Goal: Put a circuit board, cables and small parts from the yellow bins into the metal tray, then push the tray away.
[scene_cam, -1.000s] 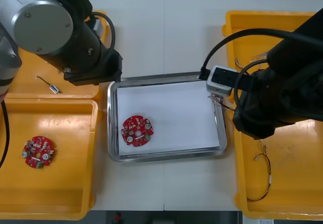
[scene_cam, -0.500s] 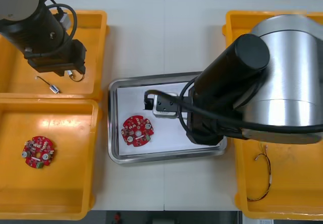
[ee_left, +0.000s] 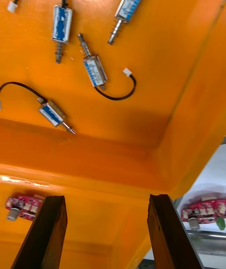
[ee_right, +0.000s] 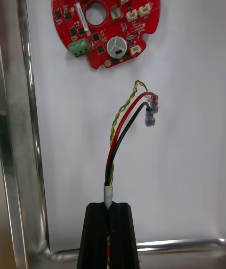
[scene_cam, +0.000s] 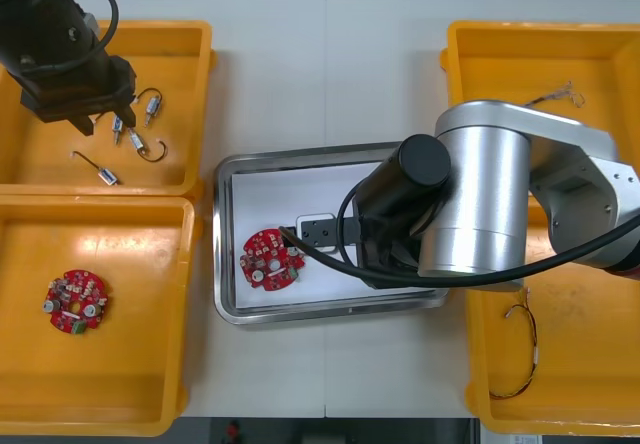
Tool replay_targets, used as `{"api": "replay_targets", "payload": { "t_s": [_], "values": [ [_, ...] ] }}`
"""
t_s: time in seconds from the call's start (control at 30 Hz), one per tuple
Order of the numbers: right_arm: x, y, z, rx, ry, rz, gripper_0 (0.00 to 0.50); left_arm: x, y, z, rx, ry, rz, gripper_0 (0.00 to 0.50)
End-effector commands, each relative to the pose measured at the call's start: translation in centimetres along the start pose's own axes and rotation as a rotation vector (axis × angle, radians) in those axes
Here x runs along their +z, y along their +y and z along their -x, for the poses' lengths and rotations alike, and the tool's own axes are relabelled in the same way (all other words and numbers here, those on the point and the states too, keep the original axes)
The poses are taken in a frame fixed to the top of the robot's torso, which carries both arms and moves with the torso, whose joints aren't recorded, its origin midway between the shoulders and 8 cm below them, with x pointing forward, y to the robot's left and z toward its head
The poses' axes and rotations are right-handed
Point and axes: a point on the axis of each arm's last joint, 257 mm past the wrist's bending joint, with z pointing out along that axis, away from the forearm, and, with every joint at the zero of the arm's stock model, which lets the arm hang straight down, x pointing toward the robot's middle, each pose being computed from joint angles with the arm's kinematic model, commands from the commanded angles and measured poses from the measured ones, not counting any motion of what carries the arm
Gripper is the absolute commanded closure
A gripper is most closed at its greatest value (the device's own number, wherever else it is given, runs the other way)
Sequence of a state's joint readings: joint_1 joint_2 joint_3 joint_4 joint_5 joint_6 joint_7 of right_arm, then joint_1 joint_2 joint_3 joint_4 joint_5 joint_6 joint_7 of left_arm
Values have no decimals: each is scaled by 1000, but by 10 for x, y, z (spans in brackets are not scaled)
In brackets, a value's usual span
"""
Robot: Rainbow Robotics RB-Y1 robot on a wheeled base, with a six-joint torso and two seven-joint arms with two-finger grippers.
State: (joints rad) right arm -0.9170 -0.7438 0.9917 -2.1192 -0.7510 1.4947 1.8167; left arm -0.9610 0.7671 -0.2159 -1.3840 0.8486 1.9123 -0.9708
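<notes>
Front view | tray point(scene_cam: 222, 264): circuit board point(scene_cam: 271, 259) | right gripper point(ee_right: 109, 205): cable point(ee_right: 123, 123) | bin point(scene_cam: 60, 164): small metal parts point(scene_cam: 135, 141)

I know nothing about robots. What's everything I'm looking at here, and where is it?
Table: one, light, under everything.
Yellow bins: four, yellow, two at each side.
Metal tray: one, shiny rim, white inside, between the bins.
Circuit boards: two, red, one in the tray, one in the near left bin.
Small metal parts: four, silvery with black leads, far left bin.
Held cable: one, red, yellow and black, above the tray.
Loose cables: two, colours unclear, one in each right bin.
Left gripper: black fingers, open, over the far left bin.
Right gripper: black fingers, shut on the held cable, over the tray.
</notes>
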Motion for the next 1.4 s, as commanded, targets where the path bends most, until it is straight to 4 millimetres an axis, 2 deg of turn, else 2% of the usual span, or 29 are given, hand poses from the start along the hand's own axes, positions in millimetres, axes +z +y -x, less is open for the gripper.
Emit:
{"api": "replay_targets", "payload": {
  "t_s": [0.03,0.17,0.33,0.67,0.73,0.77,0.8,1.0,1.13,1.3,1.4],
  "values": [
    [20,6,2,-72,12,17,500,-29,21,26,148,-50,23,0],
    [38,16,-3,-69,13,39,500,-22,30,33,181,-52,34,0],
    [54,17,-10,-52,19,51,500,-7,37,38,214,-41,35,0],
    [59,10,-9,-41,29,32,491,20,36,37,252,-17,66,0],
    [59,9,-9,-39,27,30,194,27,35,38,251,-15,62,0],
    [59,8,-9,-37,27,28,77,29,35,39,248,-16,61,0],
    [58,6,-9,-35,27,24,0,33,34,40,249,-19,58,0],
    [55,6,-7,-26,21,37,0,47,27,42,257,-29,50,0],
    [45,2,-3,9,3,58,0,58,26,40,270,-20,59,0],
    [16,-13,2,31,2,43,0,70,27,37,275,-9,67,0],
    [-2,-21,-3,40,30,29,0,74,26,37,277,-6,67,0]
  ]
}}
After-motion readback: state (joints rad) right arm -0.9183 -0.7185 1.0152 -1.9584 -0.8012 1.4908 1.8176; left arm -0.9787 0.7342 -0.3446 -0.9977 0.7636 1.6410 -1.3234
